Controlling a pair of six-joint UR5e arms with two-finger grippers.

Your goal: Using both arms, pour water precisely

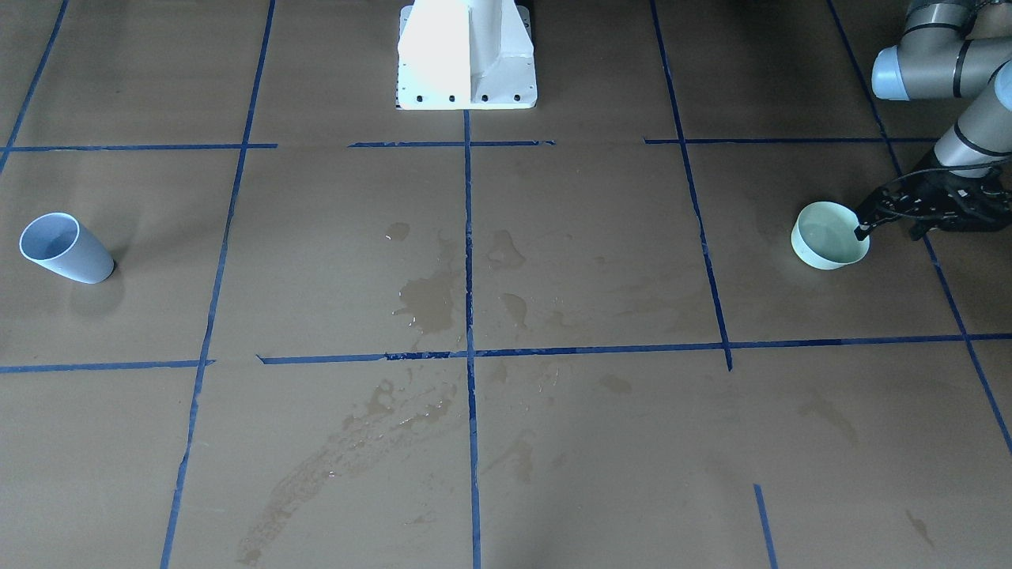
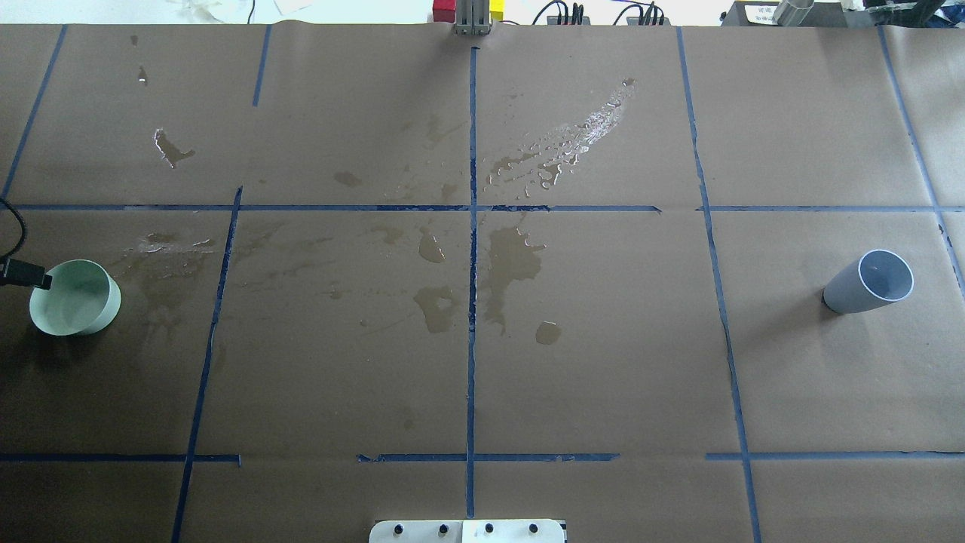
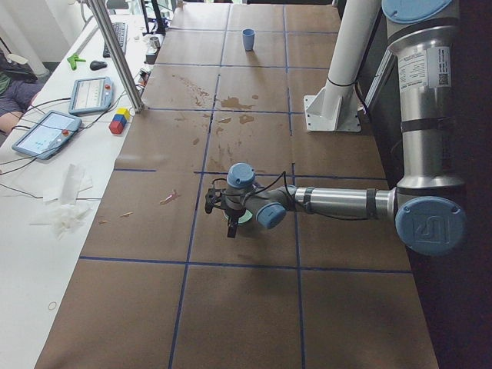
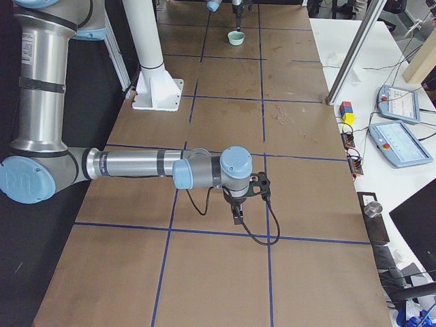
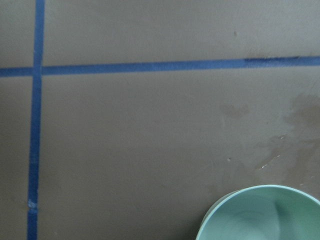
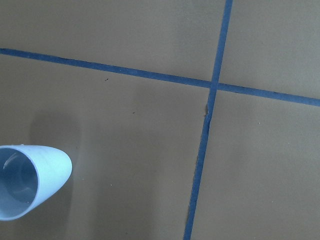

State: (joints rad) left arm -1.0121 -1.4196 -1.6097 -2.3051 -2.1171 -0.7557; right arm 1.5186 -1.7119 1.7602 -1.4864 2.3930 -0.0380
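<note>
The left arm (image 3: 338,202) reaches out low over the table, and the left gripper (image 1: 889,231) sits right at the pale green bowl (image 1: 828,237). Its jaws stand apart. One black fingertip (image 2: 29,276) is at the bowl's rim and the other is clear of it on the outer side. The bowl stands upright on the brown paper (image 2: 603,362) near the end of the table on the robot's left.

At the opposite end stands a blue-grey cup (image 2: 865,283), upright and on its own. It shows in the lower left corner of the right wrist view. The right arm (image 4: 136,163) stretches out level, with the right gripper (image 4: 236,211) hanging over the paper. Its jaws are apart.

The water (image 2: 513,260) I can see lies spilled on the paper, in dark puddles and glossy streaks around the centre line of blue tape (image 2: 473,339). A few smaller wet marks lie near the bowl. I cannot tell whether either vessel has water in it. The white pedestal (image 1: 466,59) stands at the robot's edge of the table.
</note>
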